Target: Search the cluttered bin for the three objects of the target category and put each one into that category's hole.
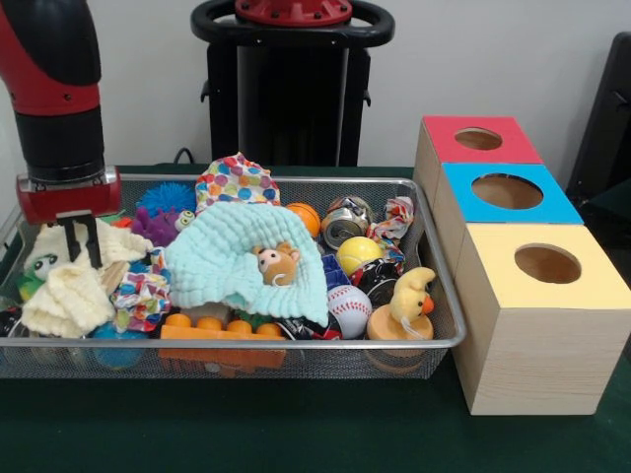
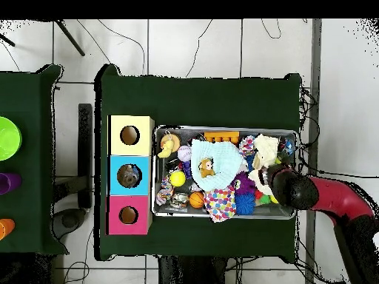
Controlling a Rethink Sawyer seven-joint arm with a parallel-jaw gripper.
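**Arm down at one end of the cluttered bin, over the pale yellow cloths**

Nearest the camera in the front view is the green bench (image 1: 296, 434), and on it the front rim of the wire mesh bin (image 1: 237, 344). Just behind that rim lie an orange toy brick (image 1: 222, 328), a baseball (image 1: 349, 309) and a yellow duck on a wooden disc (image 1: 408, 304). A mint green cloth (image 1: 242, 258) with a small bear head (image 1: 277, 264) sewn on it covers the bin's middle. Further back sit a spotted cloth (image 1: 235, 182), a blue spiky ball (image 1: 166, 198), a purple fuzzy toy (image 1: 158, 225), an orange ball (image 1: 306, 217), a dented can (image 1: 345, 223) and a yellow ball (image 1: 358, 253).

The red and black arm (image 1: 54, 89) comes down at the left end of the bin in this view. Its dark fingers (image 1: 84, 241) hang close together against a pale yellow knit cloth (image 1: 69, 296), touching it; whether they actually hold the cloth cannot be told.

Just beside the bin's other end stands a row of three wooden boxes, each with a round hole on top: the yellow box (image 1: 542, 315) nearest, the blue box (image 1: 508, 192) in the middle, the red box (image 1: 480, 140) farthest. In the overhead view something lies inside the blue box's hole (image 2: 129, 176).
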